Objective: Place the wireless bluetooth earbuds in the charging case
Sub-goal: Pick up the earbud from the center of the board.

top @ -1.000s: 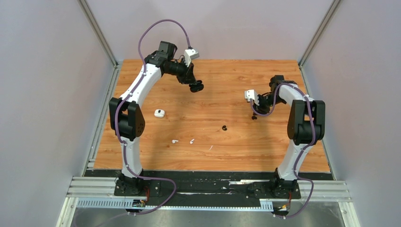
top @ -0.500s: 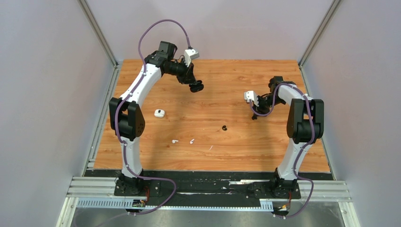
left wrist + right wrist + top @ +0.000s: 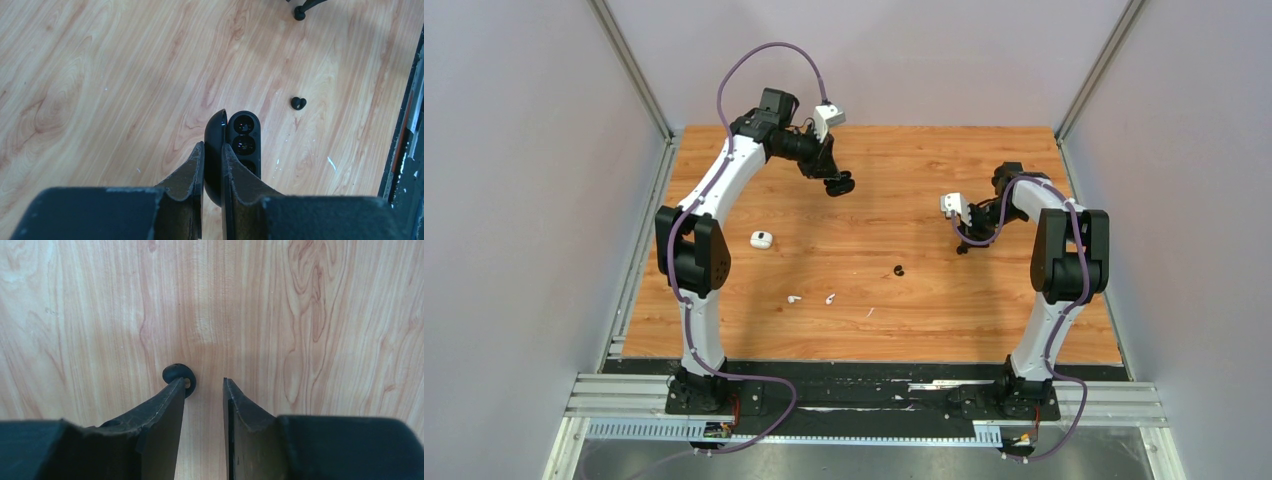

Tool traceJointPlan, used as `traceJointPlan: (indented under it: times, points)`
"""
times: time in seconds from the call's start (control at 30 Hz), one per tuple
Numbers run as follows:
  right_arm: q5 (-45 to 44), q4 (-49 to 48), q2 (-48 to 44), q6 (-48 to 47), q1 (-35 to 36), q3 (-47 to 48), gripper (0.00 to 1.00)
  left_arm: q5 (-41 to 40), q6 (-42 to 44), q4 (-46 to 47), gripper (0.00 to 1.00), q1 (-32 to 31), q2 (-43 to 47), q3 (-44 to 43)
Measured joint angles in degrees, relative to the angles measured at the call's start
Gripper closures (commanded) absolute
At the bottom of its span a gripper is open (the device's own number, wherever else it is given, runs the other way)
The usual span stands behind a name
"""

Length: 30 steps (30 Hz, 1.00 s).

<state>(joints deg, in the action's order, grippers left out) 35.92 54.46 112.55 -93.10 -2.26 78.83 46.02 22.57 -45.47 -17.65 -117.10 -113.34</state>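
Wooden table [image 3: 1024,160]: white earbuds [image 3: 794,298] lie well apart from released right pincer [image 3: 205,382]; left pincer [image 3: 212,147] clenches case [image 3: 245,135].

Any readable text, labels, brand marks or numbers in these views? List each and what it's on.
None readable in any view.
The black case held in the left gripper: no marking shows on its visible faces.
The white case and the white earbuds, seen only from the top camera: too small to tell.
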Motion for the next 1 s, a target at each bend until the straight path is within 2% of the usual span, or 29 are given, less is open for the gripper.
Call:
traceJointPlan:
  times: [0.27, 0.63, 1.0]
  points:
    - [-0.63, 2.99, 0.0, 0.74, 0.0, 0.39, 0.69, 0.11, -0.17, -0.02, 1.0, 0.0, 0.0, 0.37]
    - [-0.98, 6.8, 1.2, 2.78, 0.0, 2.03, 0.99, 0.39, -0.26, -0.02, 1.0, 0.0, 0.0, 0.37]
    - [2.01, 8.96, 0.81, 4.2, 0.94, 7.13, 1.0, 0.87, -1.2, 0.2, 1.0, 0.0, 0.0, 0.37]
